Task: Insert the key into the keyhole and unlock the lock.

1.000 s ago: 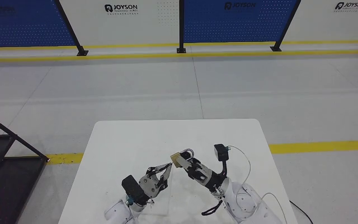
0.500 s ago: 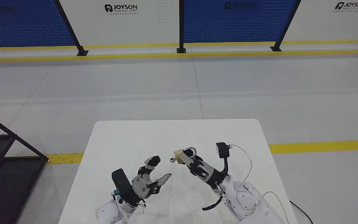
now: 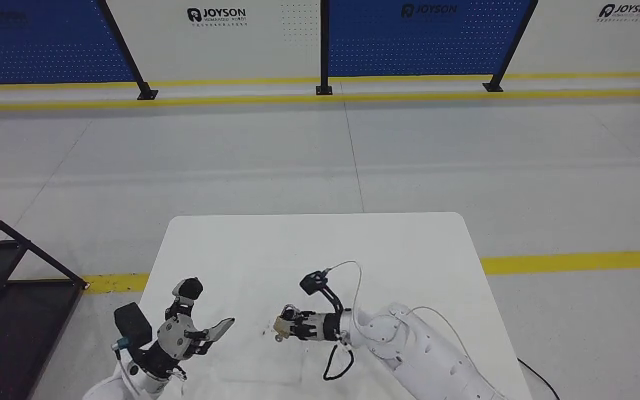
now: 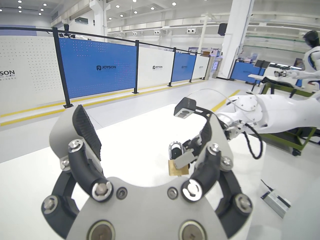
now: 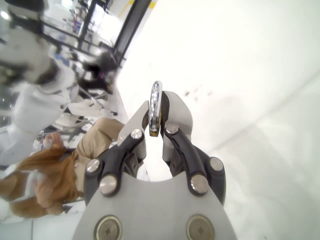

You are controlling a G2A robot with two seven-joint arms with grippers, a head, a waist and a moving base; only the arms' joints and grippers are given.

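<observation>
My right gripper (image 5: 153,116) is shut on the brass padlock (image 5: 154,101), its pads clamped on the body with the silver shackle sticking out past the fingertips. From above, this gripper (image 3: 290,323) holds the padlock (image 3: 279,332) low over the white table (image 3: 300,250), near the front middle. My left gripper (image 3: 207,308) hangs open at the front left, a hand's width from the lock. In the left wrist view its fingers (image 4: 86,131) are spread wide with nothing between them, and the padlock (image 4: 178,169) shows beyond. I cannot make out the key.
A small silver box (image 4: 275,202) lies on the floor off the table's right side. The far half of the table is bare white surface. A black frame (image 3: 30,265) stands off the table's left side.
My left gripper opened, let go near the lock and pulled back to the front left. The right gripper swung the padlock leftward and toward the front edge.
</observation>
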